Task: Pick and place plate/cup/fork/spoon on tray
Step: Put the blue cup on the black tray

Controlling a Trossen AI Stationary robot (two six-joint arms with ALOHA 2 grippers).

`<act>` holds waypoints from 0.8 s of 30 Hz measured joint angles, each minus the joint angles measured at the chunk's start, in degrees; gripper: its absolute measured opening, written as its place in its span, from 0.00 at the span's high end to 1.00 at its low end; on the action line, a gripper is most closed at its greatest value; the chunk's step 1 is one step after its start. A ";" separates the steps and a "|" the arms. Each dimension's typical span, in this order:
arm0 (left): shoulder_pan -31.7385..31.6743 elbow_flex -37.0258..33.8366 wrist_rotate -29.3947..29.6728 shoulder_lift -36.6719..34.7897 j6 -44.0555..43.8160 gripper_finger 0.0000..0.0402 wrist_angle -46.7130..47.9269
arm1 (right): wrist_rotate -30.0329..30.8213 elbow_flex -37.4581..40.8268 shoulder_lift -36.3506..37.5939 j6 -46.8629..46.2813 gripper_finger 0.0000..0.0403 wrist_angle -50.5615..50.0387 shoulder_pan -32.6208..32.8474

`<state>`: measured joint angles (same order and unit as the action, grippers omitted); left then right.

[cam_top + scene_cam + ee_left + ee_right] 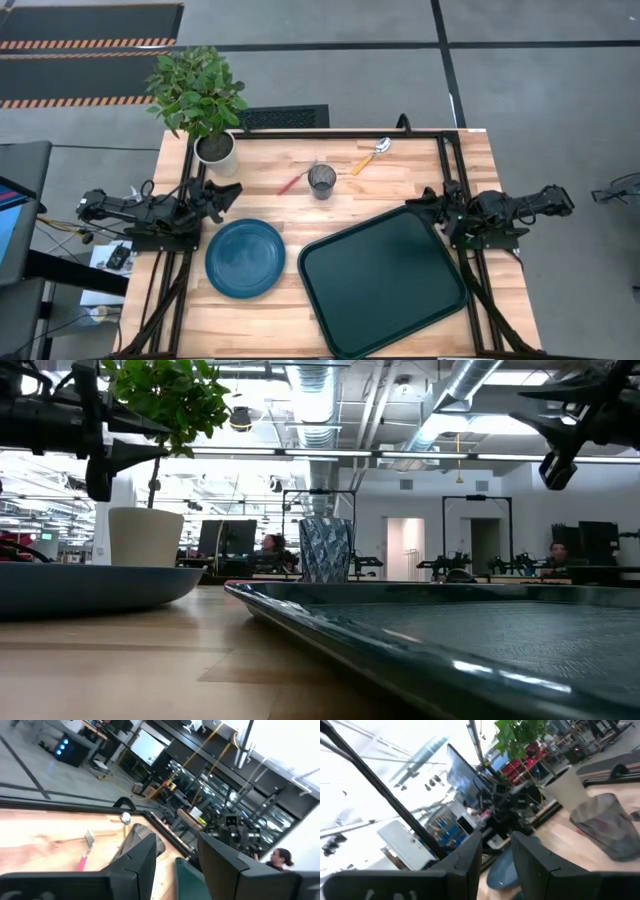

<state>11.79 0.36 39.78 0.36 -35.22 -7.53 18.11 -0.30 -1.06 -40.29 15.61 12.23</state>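
The teal-blue plate (pixel 245 258) lies flat on the table at the near left. The green tray (pixel 382 280) lies flat at the near right. The see-through cup (pixel 321 181) stands upright at the far middle. The red-handled fork (pixel 294 181) lies left of the cup, and the orange-handled spoon (pixel 370 157) lies to its far right. My left gripper (pixel 232 191) is open and empty above the table's left edge, beyond the plate. My right gripper (pixel 420 205) is open and empty above the tray's far right corner.
A white pot with a green plant (pixel 214 148) stands at the far left corner. A black frame (pixel 445 160) runs along the table's sides. People sit in the room beyond the table (pixel 558 552).
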 joint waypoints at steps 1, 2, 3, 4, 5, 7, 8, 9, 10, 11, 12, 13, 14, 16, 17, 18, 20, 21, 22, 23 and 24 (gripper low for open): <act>0.00 0.00 -1.01 0.00 0.02 0.67 -0.02 | 0.01 0.00 0.00 -0.37 0.67 -0.37 0.00; 0.00 0.00 -2.23 0.00 0.02 0.67 -0.01 | 0.13 0.00 -0.02 -0.40 0.67 -0.37 -0.02; 0.00 0.00 -3.33 0.00 -0.02 0.67 -0.01 | 0.21 0.00 0.00 -0.40 0.67 -0.31 -0.02; 0.00 0.00 -4.27 0.00 -0.59 0.67 -0.04 | 0.26 0.00 0.00 -0.40 0.67 -0.28 -0.02; 0.00 0.00 -5.30 0.00 -1.58 0.67 -0.09 | 0.24 0.00 0.00 -0.40 0.67 -0.30 -0.02; 0.00 0.00 -7.17 0.01 -3.50 0.67 -0.82 | 0.27 0.00 0.00 -0.40 0.67 -0.12 -0.02; 0.02 0.00 -7.56 0.02 -3.96 0.67 -1.91 | 0.31 0.00 0.00 -0.40 0.67 -0.02 -0.02; 0.02 0.00 -7.62 0.02 -4.23 0.67 -3.02 | 0.31 0.00 0.00 -0.40 0.67 0.02 -0.02; 0.00 0.00 -7.62 0.02 -4.66 0.67 -4.35 | 0.31 0.00 -0.02 -0.40 0.67 0.16 -0.02; 0.00 0.00 -7.62 0.02 -5.04 0.67 -5.52 | 0.30 -0.03 -0.02 -0.40 0.67 0.62 -0.02; 0.00 0.00 -7.62 0.02 -5.14 0.67 -6.66 | 0.28 -0.17 0.00 -0.38 0.67 0.96 -0.02; 0.00 0.07 -7.55 0.02 -5.13 0.67 -7.77 | 0.28 -0.29 0.00 -0.38 0.67 0.87 -0.02; 0.00 0.29 -7.13 0.00 -5.16 0.67 -8.21 | 0.26 -0.54 -0.02 -0.36 0.67 0.57 -0.01; 0.00 1.08 -6.51 0.11 -6.32 0.67 -6.69 | 0.46 -1.53 -0.03 -0.19 0.67 0.70 -0.02; 0.00 1.70 -6.55 0.35 -6.73 0.67 -6.69 | 1.22 -2.17 0.00 0.01 0.67 0.96 -0.04; 0.00 2.37 -6.72 0.59 -6.96 0.67 -7.05 | 2.15 -2.80 0.00 0.52 0.67 1.02 -0.17; 0.00 3.60 -7.62 1.24 -6.84 0.67 -7.28 | 3.30 -4.11 -0.02 2.99 0.66 0.57 -0.84; 0.04 4.21 -7.91 2.03 -6.53 0.67 -7.14 | 3.36 -4.97 -0.02 4.49 0.66 0.51 -1.23; 0.04 4.85 -8.03 2.98 -6.19 0.66 -6.96 | 3.42 -5.94 -0.02 5.85 0.65 0.53 -1.59; 0.04 5.62 -8.10 4.00 -5.87 0.65 -6.91 | 3.43 -6.84 -0.02 7.30 0.63 0.40 -1.94; 0.04 6.41 -8.24 5.09 -5.62 0.64 -6.97 | 3.47 -7.64 -0.04 8.74 0.61 0.03 -2.34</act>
<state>11.84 6.77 31.54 5.46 -40.84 -14.50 21.58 -7.94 -1.10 -31.54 15.65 9.89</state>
